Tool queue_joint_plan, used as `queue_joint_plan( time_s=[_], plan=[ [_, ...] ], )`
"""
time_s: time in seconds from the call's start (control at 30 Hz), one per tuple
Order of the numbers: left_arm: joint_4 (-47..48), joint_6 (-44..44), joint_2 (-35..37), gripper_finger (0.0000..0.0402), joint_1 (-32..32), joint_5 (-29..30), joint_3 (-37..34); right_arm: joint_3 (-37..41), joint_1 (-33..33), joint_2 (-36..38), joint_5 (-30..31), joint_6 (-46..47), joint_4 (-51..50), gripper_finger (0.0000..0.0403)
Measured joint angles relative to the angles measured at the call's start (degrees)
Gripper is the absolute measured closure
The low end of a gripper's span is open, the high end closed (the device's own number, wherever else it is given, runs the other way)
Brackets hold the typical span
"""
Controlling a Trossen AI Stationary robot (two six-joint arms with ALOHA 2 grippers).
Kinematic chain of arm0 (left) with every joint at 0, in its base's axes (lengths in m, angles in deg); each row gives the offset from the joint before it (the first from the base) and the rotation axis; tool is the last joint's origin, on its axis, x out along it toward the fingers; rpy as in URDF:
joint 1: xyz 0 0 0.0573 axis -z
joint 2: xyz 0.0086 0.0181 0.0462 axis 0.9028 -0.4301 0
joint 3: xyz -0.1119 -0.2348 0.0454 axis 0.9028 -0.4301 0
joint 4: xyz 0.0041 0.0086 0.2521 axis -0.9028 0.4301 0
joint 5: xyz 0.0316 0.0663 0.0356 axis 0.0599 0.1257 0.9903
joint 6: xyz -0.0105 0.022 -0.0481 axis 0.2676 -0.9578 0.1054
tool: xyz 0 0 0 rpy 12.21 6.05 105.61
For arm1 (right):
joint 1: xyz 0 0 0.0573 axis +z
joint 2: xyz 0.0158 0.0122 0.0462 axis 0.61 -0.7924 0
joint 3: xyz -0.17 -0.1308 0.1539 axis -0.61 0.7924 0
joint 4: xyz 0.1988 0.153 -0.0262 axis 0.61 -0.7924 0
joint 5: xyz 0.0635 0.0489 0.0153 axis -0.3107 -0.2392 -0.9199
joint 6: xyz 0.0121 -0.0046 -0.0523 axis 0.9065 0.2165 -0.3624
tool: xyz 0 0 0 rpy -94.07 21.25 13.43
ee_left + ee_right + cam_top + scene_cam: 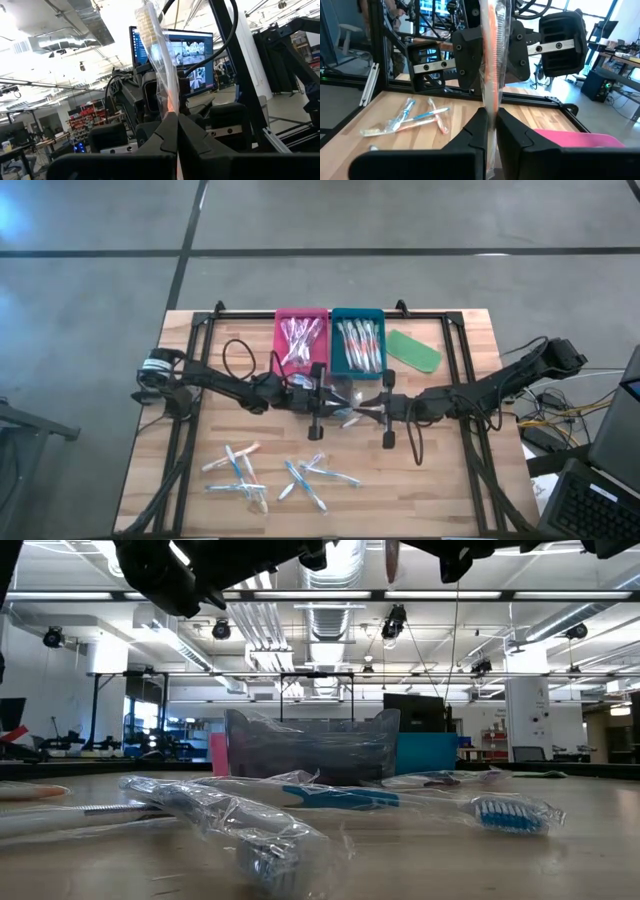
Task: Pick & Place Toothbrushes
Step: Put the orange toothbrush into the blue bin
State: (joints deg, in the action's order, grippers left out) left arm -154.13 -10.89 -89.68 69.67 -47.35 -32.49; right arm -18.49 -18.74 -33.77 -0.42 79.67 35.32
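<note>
One toothbrush [349, 416] with an orange handle, in a clear wrapper, hangs above the table's middle between my two grippers. My left gripper [176, 127] is shut on it and comes from the table's left. Facing it from the right, my right gripper [490, 125] is shut on the same toothbrush. Its bristle head [145, 25] stands clear beyond my left fingers. Several more wrapped toothbrushes [240, 470] lie loose on the near part of the table. Others fill the pink tray [300, 315] and the teal tray [357, 315]. My left gripper pinches the wrapped toothbrush's orange handle [171, 107] between its two fingers, wrapper and brush together. The fingers come level from the table's left. The brush is lifted clear of the table, its bristle head sticking out past the fingertips. My right gripper pinches the same wrapped handle [492, 97] between its two fingers, coming level from the table's right. The orange handle runs on past the fingertips toward my left gripper [490, 55]. The toothbrush is clear of the table.
A flat green oblong piece [413, 350] lies right of the teal tray. A black frame [200, 320] runs around the table's edges. In the low view, loose wrapped toothbrushes [500, 810] lie close in front, with the trays [310, 745] behind them.
</note>
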Motion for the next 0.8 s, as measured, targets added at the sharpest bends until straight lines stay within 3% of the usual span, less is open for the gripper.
queue_joint_plan(
  time_s=[0.3, 0.5, 0.7, 0.8],
  plan=[
    [1.6, 0.2, 0.2, 0.0369, 0.0, 0.1, 0.0, 0.0, 0.0, 0.0, 0.0, 0.1, -0.1, 0.0388],
    [5.9, -3.9, 2.2, 0.0278, 0.0, 1.0, -0.1, 0.0, 0.0, 0.0, 0.0, 0.3, -0.1, 0.0388],
    [28.1, -8.1, 10.7, 0.0196, 0.0, 11.5, -0.1, 0.0, 0.0, 0.0, 1.5, 2.1, -0.1, 0.0389],
    [41.1, -6.7, 16.5, 0.0183, -0.1, 15.3, -0.2, -0.1, -0.1, 0.0, 6.9, 3.8, -0.2, 0.0389]
  ],
)
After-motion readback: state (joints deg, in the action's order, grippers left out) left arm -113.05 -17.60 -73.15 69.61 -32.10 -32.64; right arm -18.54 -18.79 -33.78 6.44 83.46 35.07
